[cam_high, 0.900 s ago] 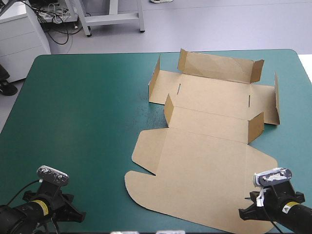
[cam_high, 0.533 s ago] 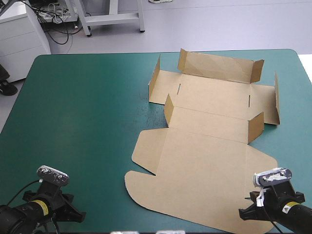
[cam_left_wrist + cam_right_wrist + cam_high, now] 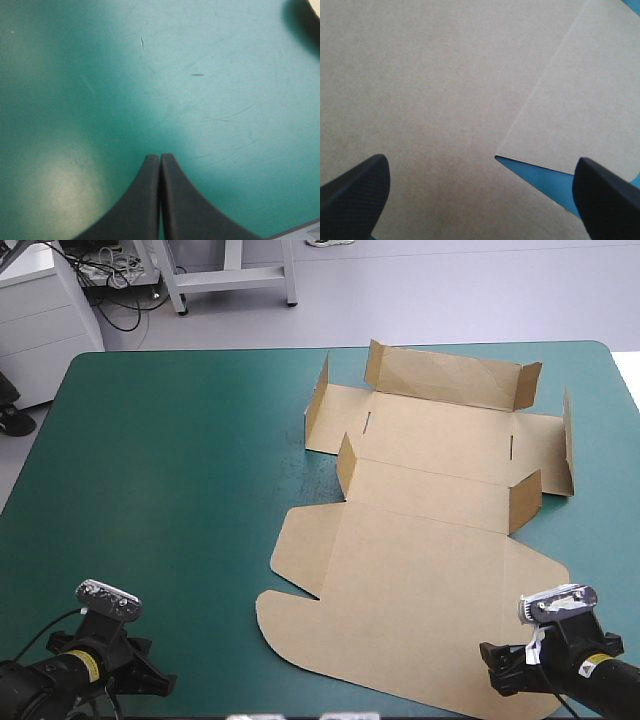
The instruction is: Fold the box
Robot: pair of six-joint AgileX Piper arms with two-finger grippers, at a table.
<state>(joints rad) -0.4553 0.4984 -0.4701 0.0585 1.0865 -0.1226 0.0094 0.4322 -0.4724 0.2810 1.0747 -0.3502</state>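
The table wears a smooth teal-green cover, marked here and there with fine pale scratches.

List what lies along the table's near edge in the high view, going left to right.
left pincer, shut → bare teal-green cover → box, its flat near panel → right pincer, open over that panel's right end

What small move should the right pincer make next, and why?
Probably lower the right pincer toward the near right flap of the box and take its edge. It stands open over the flat brown board, just where that flap begins, while the left pincer is shut over bare teal-green cover.
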